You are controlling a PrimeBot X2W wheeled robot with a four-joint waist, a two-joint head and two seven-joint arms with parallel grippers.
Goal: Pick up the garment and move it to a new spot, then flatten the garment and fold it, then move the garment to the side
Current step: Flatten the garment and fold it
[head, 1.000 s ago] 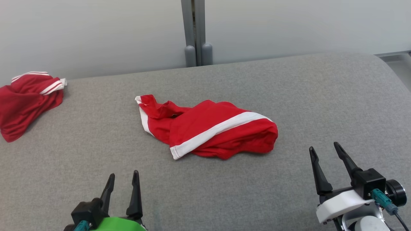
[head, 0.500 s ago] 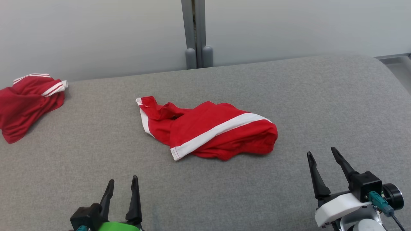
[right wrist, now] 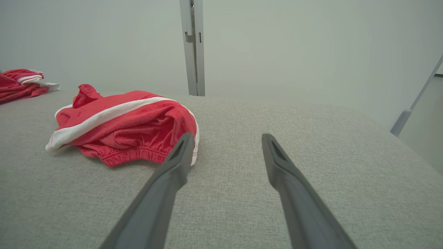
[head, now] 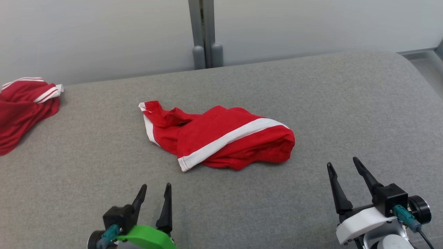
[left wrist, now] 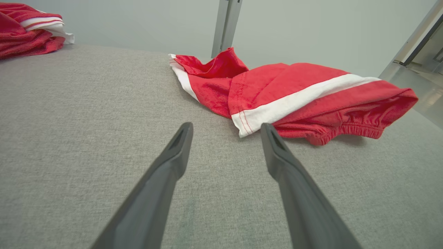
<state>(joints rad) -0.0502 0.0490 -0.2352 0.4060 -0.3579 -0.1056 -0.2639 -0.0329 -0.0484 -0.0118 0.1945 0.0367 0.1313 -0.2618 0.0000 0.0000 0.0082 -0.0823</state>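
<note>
The grey padded surface (head: 346, 103) carries the crumpled red shorts (head: 221, 138) at its middle, well apart from a second red garment (head: 20, 107) at the far left edge. The left gripper (head: 155, 186) and right gripper (head: 342, 162) hover nearer, both parted and empty. The shorts look light, limp and prone to sagging; the white-striped hem corner (left wrist: 242, 124) or the elastic waistband (left wrist: 346, 133) looks easiest to pinch.

Red garment (head: 221, 138) with white stripe on grey surface (head: 311, 97).
</note>
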